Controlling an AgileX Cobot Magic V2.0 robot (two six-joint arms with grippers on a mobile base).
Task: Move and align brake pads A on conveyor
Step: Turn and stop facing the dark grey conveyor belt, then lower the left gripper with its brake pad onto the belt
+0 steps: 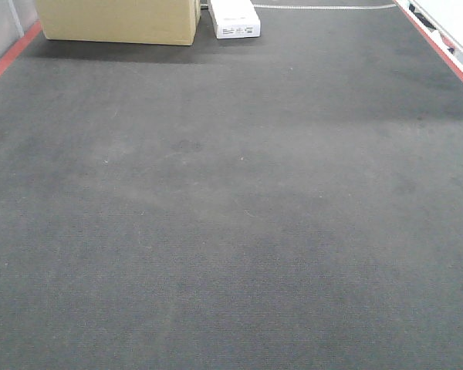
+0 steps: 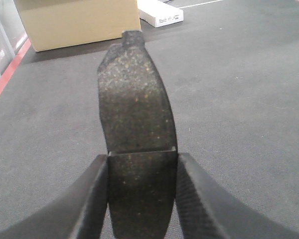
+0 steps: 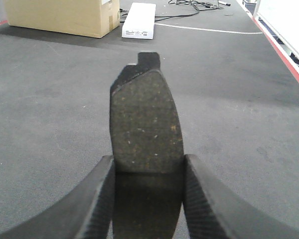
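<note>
Left gripper [image 2: 142,158] pinches left pad [image 2: 134,99], right gripper [image 3: 148,159] pinches right pad [image 3: 145,119]; long axes point far along conveyor [image 1: 231,231].

legible markings: none
you will find dark print on the white box [image 1: 234,18], too small to read.
</note>
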